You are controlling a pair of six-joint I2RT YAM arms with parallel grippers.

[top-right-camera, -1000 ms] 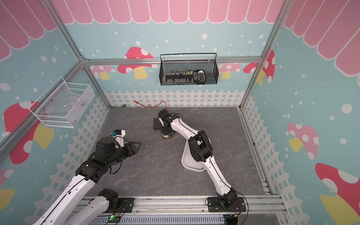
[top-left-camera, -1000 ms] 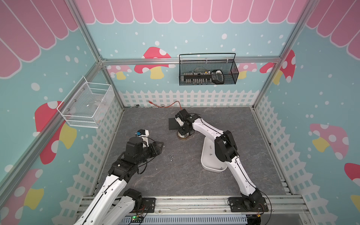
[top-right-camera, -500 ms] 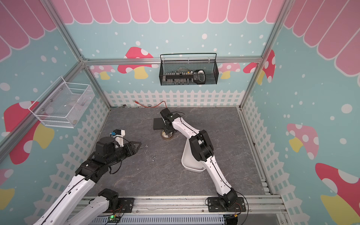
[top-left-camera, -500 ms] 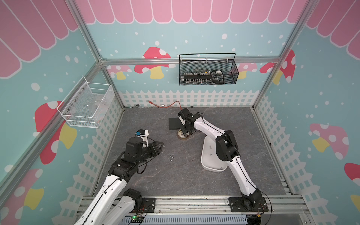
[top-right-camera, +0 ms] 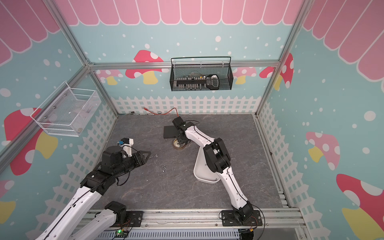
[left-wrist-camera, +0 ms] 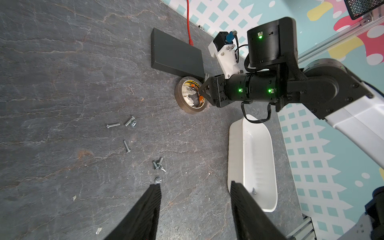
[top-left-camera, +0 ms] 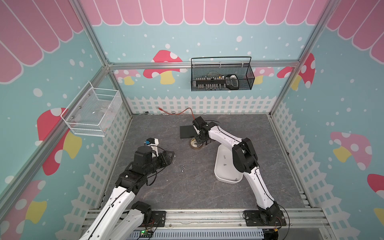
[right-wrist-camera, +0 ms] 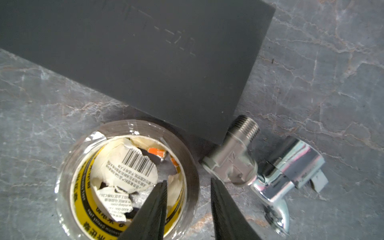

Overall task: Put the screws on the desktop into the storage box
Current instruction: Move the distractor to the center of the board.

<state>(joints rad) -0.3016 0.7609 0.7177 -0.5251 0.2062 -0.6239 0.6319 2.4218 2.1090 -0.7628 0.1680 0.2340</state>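
Note:
Several tiny silver screws (left-wrist-camera: 126, 146) lie scattered on the dark grey desktop (top-left-camera: 187, 191), left of the white storage box (top-left-camera: 225, 166). In both top views they show as specks (top-right-camera: 164, 166). Three screws lie inside the storage box (left-wrist-camera: 253, 158). My left gripper (left-wrist-camera: 194, 186) is open and empty, hovering at the left of the scatter, with one fingertip beside a screw (left-wrist-camera: 158, 180). My right gripper (right-wrist-camera: 188, 180) is open astride the wall of a tape roll (right-wrist-camera: 124, 182), one finger inside the ring and one outside.
A flat black box (top-left-camera: 187, 132) lies behind the tape roll (top-left-camera: 195, 144). A chrome faucet piece (right-wrist-camera: 266, 166) sits beside them. A red cable (top-left-camera: 182, 112) runs along the back fence. A black wire basket (top-left-camera: 222, 80) and a white mesh basket (top-left-camera: 91, 116) hang on the walls.
My right wrist has shifted slightly to the right over the tape roll. The left arm has stayed still.

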